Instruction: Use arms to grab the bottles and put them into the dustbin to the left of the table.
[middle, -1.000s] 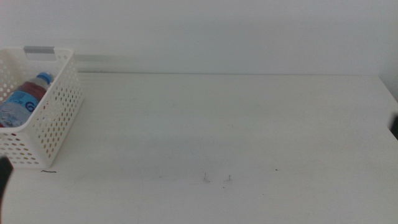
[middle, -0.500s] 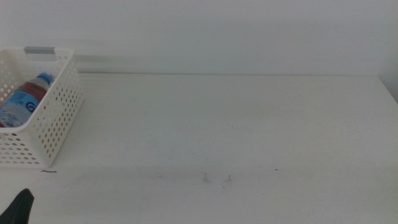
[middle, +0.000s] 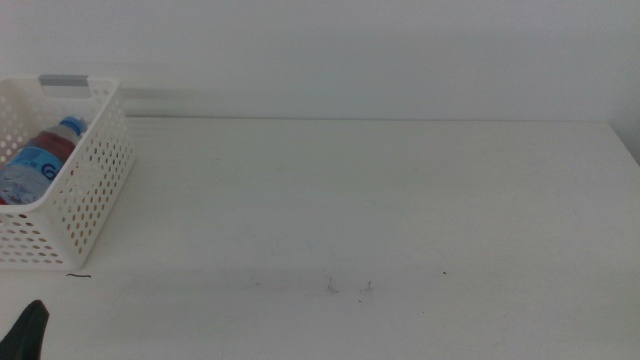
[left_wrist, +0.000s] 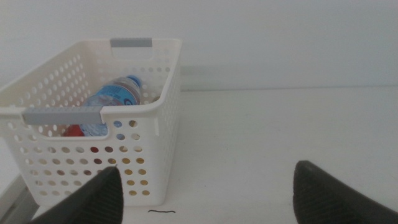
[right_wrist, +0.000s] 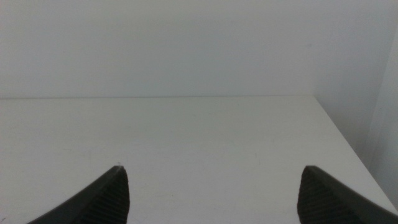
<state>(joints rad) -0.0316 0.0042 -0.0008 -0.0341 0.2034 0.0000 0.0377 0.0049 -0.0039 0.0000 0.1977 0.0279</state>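
Observation:
The white lattice dustbin (middle: 95, 185) stands at the table's left edge, with a grey handle strip on its rim. Inside it lies a clear blue-capped water bottle (middle: 40, 155), and something red shows beneath it. The left wrist view shows the same dustbin (left_wrist: 155, 118) with the water bottle (left_wrist: 115, 96) and a red can (left_wrist: 74, 130) in it. My left gripper (left_wrist: 205, 193) is open and empty, in front of the dustbin; only one dark finger (middle: 28, 330) shows at the middle view's bottom left corner. My right gripper (right_wrist: 211, 193) is open over bare table (right_wrist: 205, 137) and is out of the middle view.
Small dark specks (middle: 348, 288) mark the table (middle: 380, 200) near its front. A short dark line (middle: 78, 276) lies by the dustbin's front corner. The table's right edge (middle: 625, 140) and a white wall behind bound the space.
The left gripper's finger has shifted along the bottom left corner of the middle view. A dark shape at the right edge one second ago has left the view.

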